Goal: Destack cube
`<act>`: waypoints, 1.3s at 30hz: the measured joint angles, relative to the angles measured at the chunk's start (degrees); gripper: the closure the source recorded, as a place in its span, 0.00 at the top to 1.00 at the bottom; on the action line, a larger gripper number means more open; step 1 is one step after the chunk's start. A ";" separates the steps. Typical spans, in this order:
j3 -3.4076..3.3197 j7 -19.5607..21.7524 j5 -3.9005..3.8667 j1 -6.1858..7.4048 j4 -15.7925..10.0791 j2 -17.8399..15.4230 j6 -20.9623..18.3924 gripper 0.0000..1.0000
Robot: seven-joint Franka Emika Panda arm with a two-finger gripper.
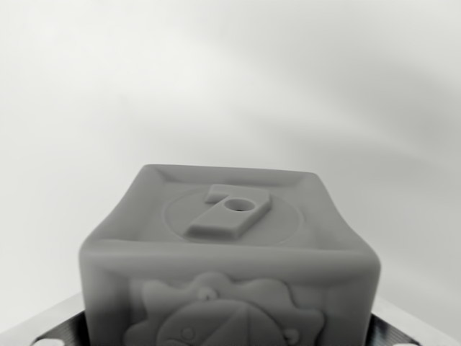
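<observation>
Wrist view, monochrome: one cube [230, 259] fills the lower centre of the picture, from roughly 9 o'clock round through 6 o'clock to 3 o'clock. Its upper face is turned toward the camera and carries a raised figure [229, 210] inside a shallow ring; the near face at 6 o'clock carries a raised gear-like emblem [223, 317], cut off by the bottom edge. Count: one cube in view, no second cube visible. A lower cube, if present, would lie beyond the visible one and is hidden. Dark parts of the gripper [230, 339] show only as two slivers at 7 o'clock and 5 o'clock, just beside the cube's lower corners. The fingertips are not shown, so contact cannot be confirmed; the cube sits between these parts and appears to be held, but whether the tool is clamped on it cannot be told. Background from 10 o'clock through 12 o'clock to 2 o'clock is a pale, featureless, blurred surface [230, 79], with no edge, stack or support visible. Task progress, as a judgement: the cube seems lifted clear of any stack, which suggests the separation step is largely done. Setting the cube down apart and releasing it is not yet done.
</observation>
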 joint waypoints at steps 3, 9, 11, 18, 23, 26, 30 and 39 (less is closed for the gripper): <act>-0.04 0.04 -0.03 0.10 1.19 0.72 -0.46 0.00; -0.18 0.10 -0.09 0.35 4.09 2.50 -1.56 0.00; -0.23 0.11 -0.11 0.43 5.06 3.09 -1.97 0.00; -0.39 0.12 -0.12 0.67 8.02 4.83 -3.20 0.00; -0.49 0.14 -0.14 0.84 10.20 6.16 -4.00 0.00; -0.53 0.14 -0.14 0.91 11.47 6.92 -4.53 0.00; -0.62 0.14 -0.16 1.05 13.23 7.96 -5.28 0.00; -0.77 0.15 -0.17 1.32 17.20 10.30 -6.88 0.00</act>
